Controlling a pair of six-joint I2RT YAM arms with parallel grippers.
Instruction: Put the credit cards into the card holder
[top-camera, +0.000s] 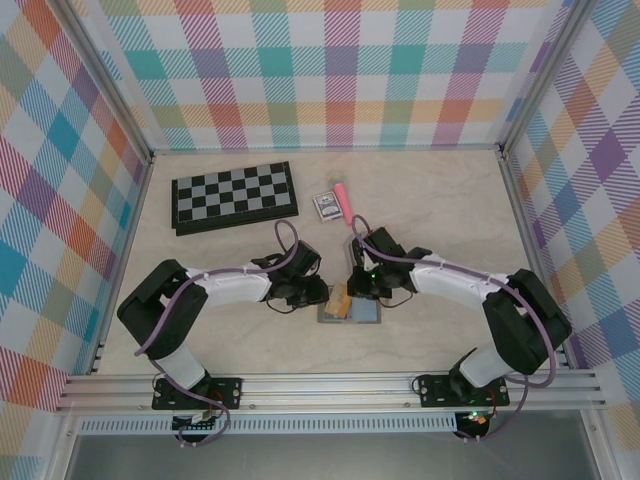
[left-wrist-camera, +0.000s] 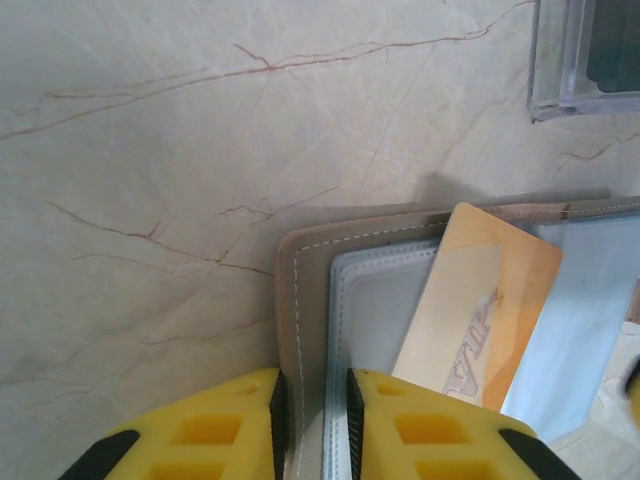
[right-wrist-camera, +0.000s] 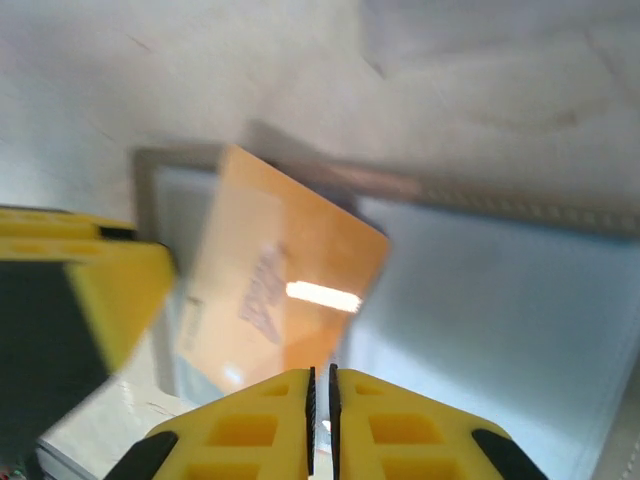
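Marble tbl (left-wrist-camera: 150, 150), tan card (left-wrist-camera: 490, 300) partly in holder (left-wrist-camera: 300, 262)

You're looking into a robotics lab test cell, not a home. Your left arm (top-camera: 230, 288) and right arm (top-camera: 455, 280) sit bolted to an aluminium rail (top-camera: 330, 385) at the near edge. Bare metal posts (top-camera: 110, 90) frame the corners, and pastel plaid panels (top-camera: 330, 70) wall in three sides. The marble-print tabletop (top-camera: 430, 200) carries staged props, a folded chessboard (top-camera: 234, 197) among them.

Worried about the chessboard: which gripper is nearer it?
Left. The left gripper is below-right of the chessboard, by the card holder; the right gripper lies farther right.
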